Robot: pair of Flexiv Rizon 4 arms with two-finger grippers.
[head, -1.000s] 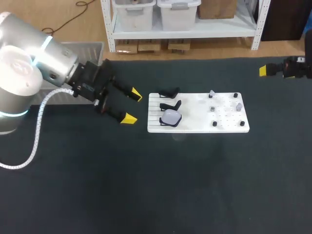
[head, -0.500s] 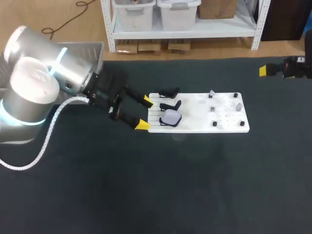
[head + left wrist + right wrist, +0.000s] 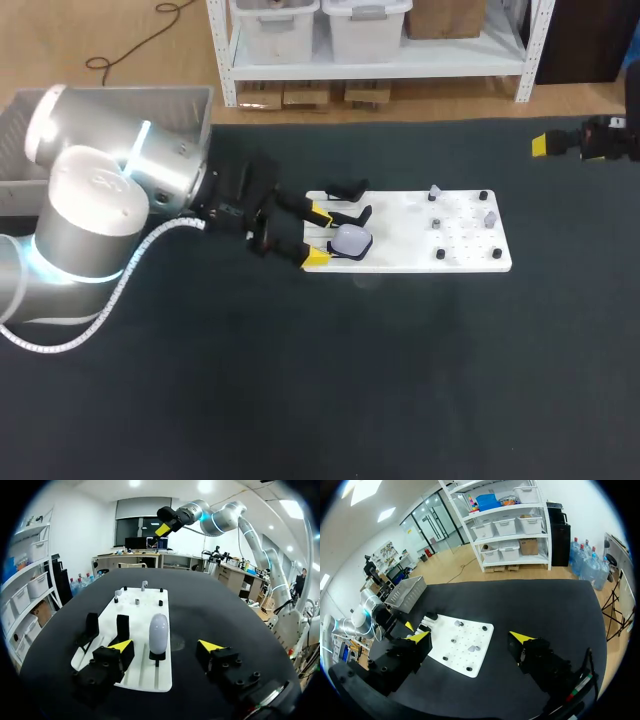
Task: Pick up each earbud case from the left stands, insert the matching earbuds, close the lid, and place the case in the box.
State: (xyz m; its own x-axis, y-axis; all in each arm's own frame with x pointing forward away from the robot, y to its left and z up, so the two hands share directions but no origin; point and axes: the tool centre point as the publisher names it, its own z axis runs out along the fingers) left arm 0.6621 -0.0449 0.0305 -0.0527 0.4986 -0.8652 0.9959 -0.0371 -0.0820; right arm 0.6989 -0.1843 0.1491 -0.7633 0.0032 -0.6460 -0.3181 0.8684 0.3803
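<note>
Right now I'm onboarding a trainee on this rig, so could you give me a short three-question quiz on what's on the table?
1. True or false: the left end effector is open and not touching the white oval earbud case.
2. How many of the three black stands hold a case? A none, B one, C three.
3. Which end effector hangs far from the white perforated board?
Key: 1 true; 2 B; 3 the right end effector.
</note>
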